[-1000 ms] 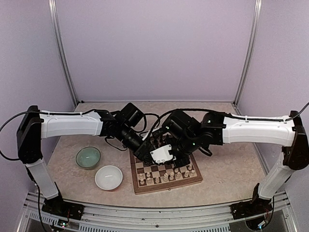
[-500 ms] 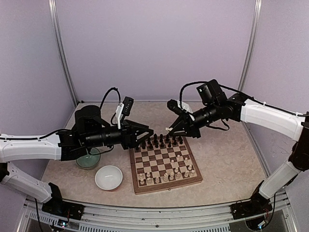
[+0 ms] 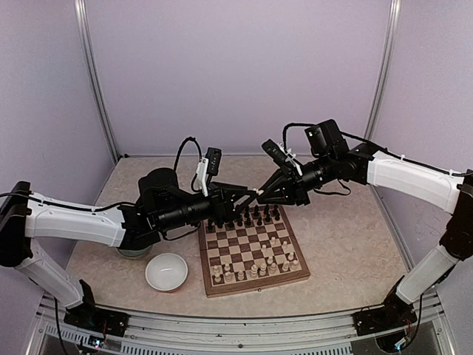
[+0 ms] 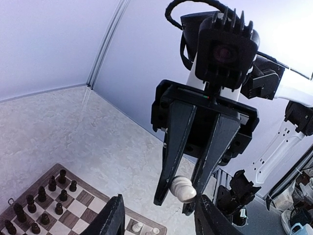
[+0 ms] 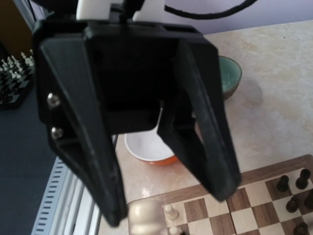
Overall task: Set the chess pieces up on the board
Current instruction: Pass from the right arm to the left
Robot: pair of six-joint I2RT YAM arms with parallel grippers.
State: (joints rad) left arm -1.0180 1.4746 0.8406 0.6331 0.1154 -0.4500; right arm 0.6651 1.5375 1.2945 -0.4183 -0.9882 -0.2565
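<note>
Left wrist view, black right fingers (image 4: 177, 139) pinching a rounded cream chess piece (image 4: 183, 189), left fingers (image 4: 114, 221) spread

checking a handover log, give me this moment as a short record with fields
right pincer: shut on a cream piece, in the air over the far edge of the board
left pincer: open, facing it tip to tip
dark pieces: far rows
cream pieces: near rows
white bowl: left of board
</note>
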